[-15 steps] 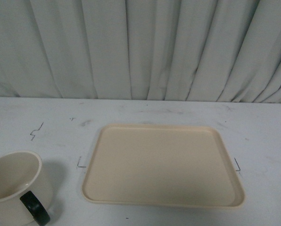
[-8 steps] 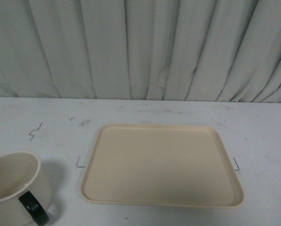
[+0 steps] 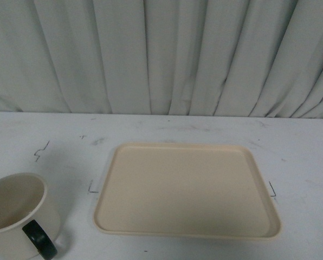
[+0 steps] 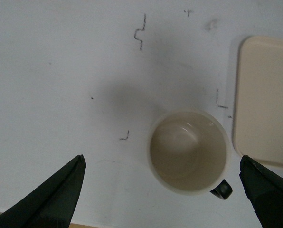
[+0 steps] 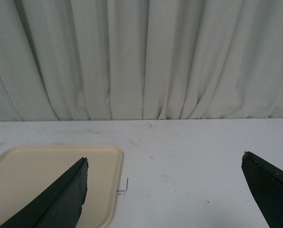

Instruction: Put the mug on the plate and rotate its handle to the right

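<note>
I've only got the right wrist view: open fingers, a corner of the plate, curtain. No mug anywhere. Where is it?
Observer: The mug stands upright on the table, left of the plate and apart from it.
Operator: Which way does the handle face?
Observer: The handle points toward the robot, slightly right.
Operator: Is the left gripper on it?
Observer: No. The left gripper hangs open above the mug, touching nothing.

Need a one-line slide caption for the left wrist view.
Open left gripper poised over the upright mug standing on the table beside the plate.
</note>
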Robot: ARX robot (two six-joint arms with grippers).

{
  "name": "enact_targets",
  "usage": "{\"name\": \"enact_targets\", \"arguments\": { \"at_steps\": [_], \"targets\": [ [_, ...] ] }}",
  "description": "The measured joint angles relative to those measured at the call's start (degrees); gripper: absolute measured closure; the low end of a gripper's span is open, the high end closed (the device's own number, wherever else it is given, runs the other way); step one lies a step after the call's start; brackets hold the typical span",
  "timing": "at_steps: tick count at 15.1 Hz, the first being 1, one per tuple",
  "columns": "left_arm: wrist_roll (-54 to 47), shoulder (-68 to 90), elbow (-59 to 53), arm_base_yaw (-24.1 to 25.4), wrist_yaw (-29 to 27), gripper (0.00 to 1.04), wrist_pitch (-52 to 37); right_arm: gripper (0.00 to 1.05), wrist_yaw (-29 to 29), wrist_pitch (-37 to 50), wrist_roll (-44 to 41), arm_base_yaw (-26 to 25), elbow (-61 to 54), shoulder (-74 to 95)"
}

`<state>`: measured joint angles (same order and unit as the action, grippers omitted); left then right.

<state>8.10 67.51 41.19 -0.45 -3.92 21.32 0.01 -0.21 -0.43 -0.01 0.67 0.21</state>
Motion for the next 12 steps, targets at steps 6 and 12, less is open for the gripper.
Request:
{"name": "enact_targets", "arguments": {
  "at_steps": [6, 12],
  "targets": [
    [0.5, 15.2, 1.4, -1.4, 0.6, 0.07, -5.2, 0.07, 0.0, 0.0, 0.0, 0.0, 0.0, 0.0],
    [0.3, 25.6, 2.7, 0.8, -0.5, 0.07, -7.5, 0.07, 0.0, 0.0, 0.0, 0.0, 0.0, 0.0]
  ]
}}
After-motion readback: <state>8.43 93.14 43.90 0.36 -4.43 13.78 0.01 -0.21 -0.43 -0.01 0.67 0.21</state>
